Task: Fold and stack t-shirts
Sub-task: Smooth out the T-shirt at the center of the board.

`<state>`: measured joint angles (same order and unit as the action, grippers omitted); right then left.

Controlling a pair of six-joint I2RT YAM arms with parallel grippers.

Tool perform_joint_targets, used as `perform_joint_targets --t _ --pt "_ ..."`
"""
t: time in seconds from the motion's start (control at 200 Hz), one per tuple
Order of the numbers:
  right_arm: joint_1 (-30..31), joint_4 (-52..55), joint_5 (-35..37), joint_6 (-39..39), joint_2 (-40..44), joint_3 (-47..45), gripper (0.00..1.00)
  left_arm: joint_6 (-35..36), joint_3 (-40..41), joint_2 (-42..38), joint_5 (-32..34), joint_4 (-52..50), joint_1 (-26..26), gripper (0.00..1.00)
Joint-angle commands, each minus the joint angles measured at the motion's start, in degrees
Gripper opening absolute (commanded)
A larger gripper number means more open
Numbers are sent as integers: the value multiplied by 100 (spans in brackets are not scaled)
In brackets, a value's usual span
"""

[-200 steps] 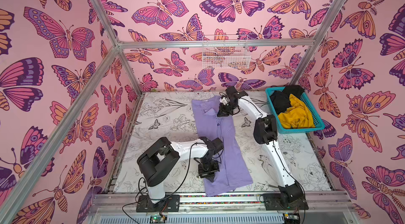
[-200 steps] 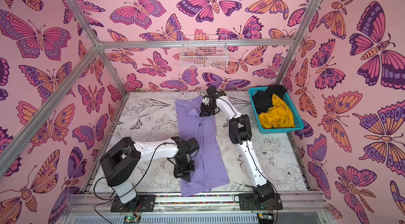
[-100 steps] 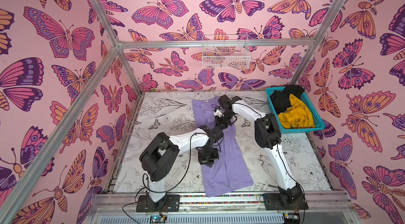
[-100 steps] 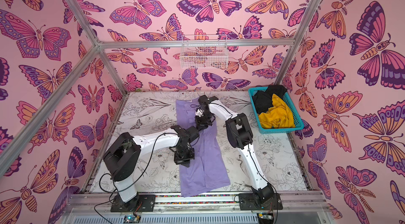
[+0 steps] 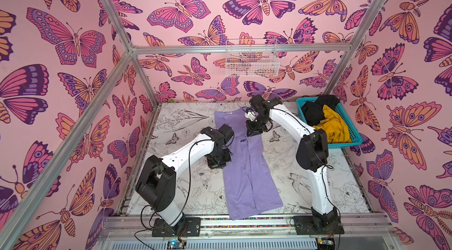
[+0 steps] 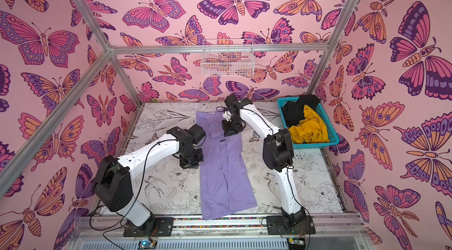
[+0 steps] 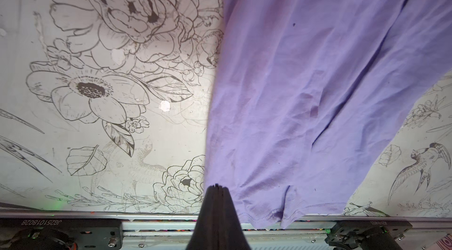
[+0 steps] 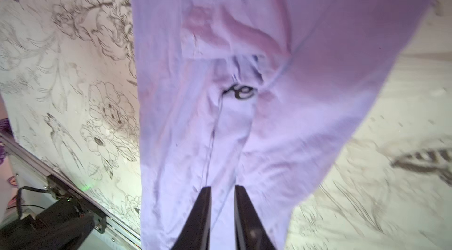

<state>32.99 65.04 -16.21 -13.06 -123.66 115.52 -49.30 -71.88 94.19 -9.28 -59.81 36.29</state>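
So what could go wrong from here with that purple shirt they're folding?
1. The hem of the lavender shirt hangs over the table's front edge onto the metal rail. A pull could snag it there or drag it off.
2. The right gripper is slightly open above loosely layered, wrinkled cloth. A grab might catch only one layer and undo the fold.
3. The left gripper is shut right at the shirt's side edge. A sideways sweep may rumple it.

On your flower-printed surface (image 5: 283, 175) you have the lavender t-shirt (image 5: 247, 175) lying flat in the middle, and the teal basket (image 5: 347, 144) far right.
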Motion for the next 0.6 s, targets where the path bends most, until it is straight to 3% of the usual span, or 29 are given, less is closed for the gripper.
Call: perform_joint_targets --t 0.0,0.125,0.23,0.461,0.591 --pt "187 71 633 -42 837 -1333 24 -12 464 -11 -747 32 36 0" --pt "216 -367 770 -324 1927 -3112 26 -144 1116 -138 -1608 739 112 0" --pt "307 -592 616 -557 2569 -4172 25 -220 1174 -70 -1592 881 176 0" --pt "982 -551 738 -1147 3242 -5338 24 -288 912 209 -1735 963 319 0" --pt "1299 -583 688 -1583 3753 -5995 27 -469 1179 192 -2011 947 582 0"
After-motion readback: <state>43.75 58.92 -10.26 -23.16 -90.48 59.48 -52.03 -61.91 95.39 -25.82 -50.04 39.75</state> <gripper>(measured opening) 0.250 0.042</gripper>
